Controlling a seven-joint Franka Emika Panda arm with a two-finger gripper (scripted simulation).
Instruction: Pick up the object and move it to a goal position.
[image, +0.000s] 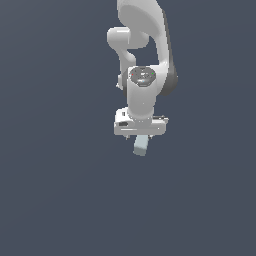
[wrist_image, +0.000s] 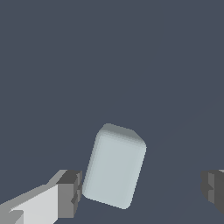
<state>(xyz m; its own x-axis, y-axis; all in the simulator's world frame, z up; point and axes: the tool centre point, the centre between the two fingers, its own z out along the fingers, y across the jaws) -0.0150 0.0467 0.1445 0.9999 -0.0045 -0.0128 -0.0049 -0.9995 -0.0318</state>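
Here, the largest thing before you is the white Panda arm, which comes down from the top edge of the exterior view and bends over so that its wrist points straight down at the dark grey-blue surface. That surface fills every part of both pictures behind the robot and looks flat and uniform.

Below the wrist you see the white gripper, a broad body set crosswise, wider than the thing under it. Its fingers are released: in the wrist view the two dark grey pads stand well apart, one just beside the block's lower corner and the other far off at the opposite edge of the picture. Whether the nearer pad actually touches the block you cannot tell; the far one plainly does not.

Smallest is the object, a pale blue-grey block with rounded edges and a matte face. In the exterior view it shows directly beneath the gripper's body, roughly on the wrist's centre line, and tilted. In the wrist view it lies between the pads, much closer to one than the other, again turned at a slant to the line between them.
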